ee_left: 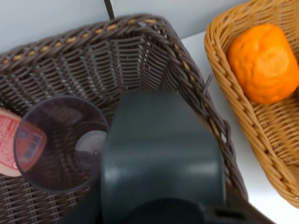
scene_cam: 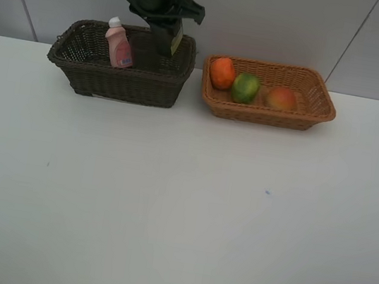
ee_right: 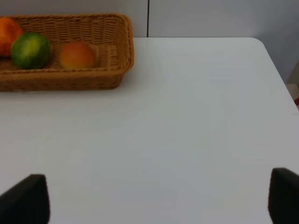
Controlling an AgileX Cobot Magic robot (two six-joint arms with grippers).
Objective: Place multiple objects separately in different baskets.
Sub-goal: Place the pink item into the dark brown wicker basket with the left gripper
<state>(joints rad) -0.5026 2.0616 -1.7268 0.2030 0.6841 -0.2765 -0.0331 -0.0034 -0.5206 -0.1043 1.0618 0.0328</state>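
On the near desk (scene_cam: pixel 178 219) nothing remains. Right gripper (ee_right: pixel 154 198), spread wide and empty, hovers high over it. Farther back, left gripper (scene_cam: pixel 164 35) pinches the upright green bottle (ee_left: pixel 161 158) directly above the dark basket (scene_cam: pixel 117 77), beside tumbler (ee_left: pixel 58 142) and pink bottle (scene_cam: pixel 118 44); lowering straight down suits.

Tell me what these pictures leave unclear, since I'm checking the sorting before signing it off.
- Left claw: fingertips hidden, exterior high by the arm, left wrist by the dark green bottle.
- Tumbler: unseen in exterior high, behind the dark basket wall.
- Pink bottle: cut off by the left wrist edge.
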